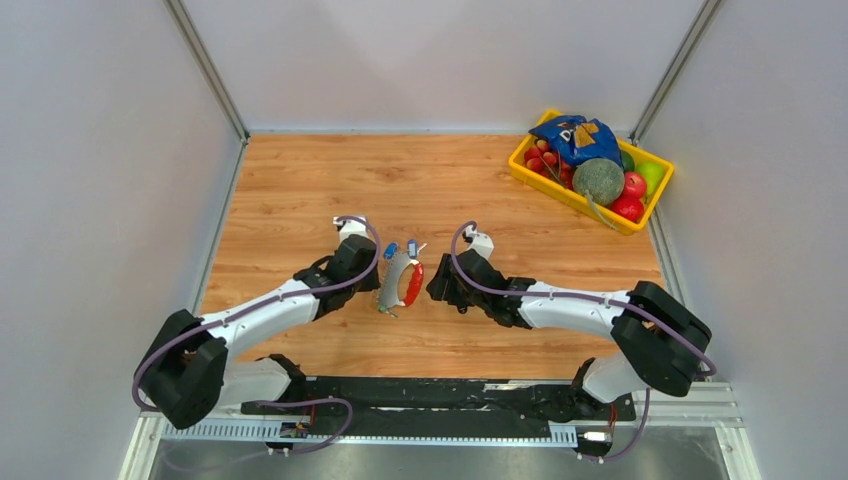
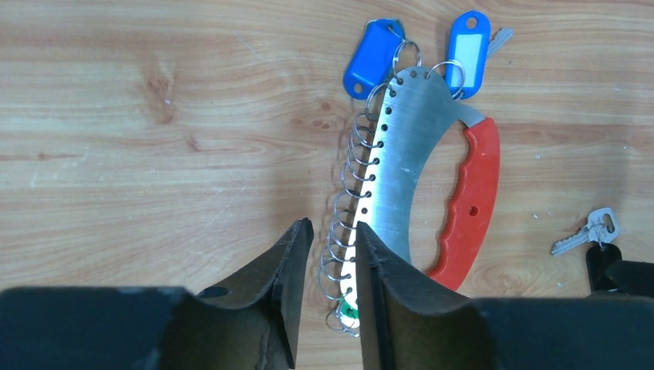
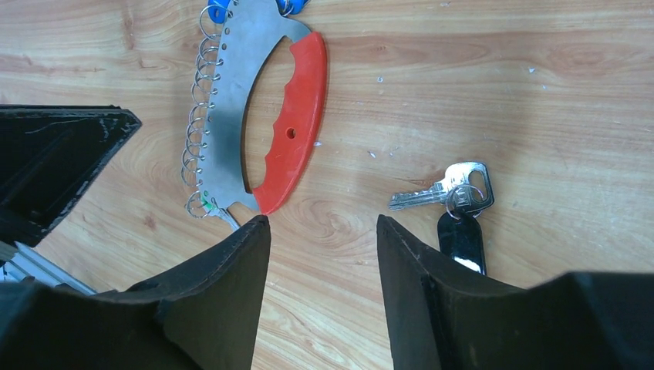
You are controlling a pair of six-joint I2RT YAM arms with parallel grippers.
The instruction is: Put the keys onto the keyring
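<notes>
The left tool hung low over the table at the near end of the keyring. Its fingers were only narrowly apart, with the lowest of the wire rings showing in the gap. A sliver of space showed on either side, so it was clamped on nothing that could be seen. That stance looked chosen to steady the holder or to single out one free ring.

The keyring itself was a curved steel plate with a red handle, lying flat mid-table between the two arms, with rings threaded along its outer edge. Two blue tags hung from rings at its far end, a silver blade peeping from behind the one further right, so that part seemed done.

Further right, apart from the plate, the black-tagged key lay loose on the wood. The right tool hovered with fingers wide apart, holding nothing. The key lay just beside one finger, so the tool was probably lining up to take it. A yellow basket of fruit sat well away in the far right corner.
</notes>
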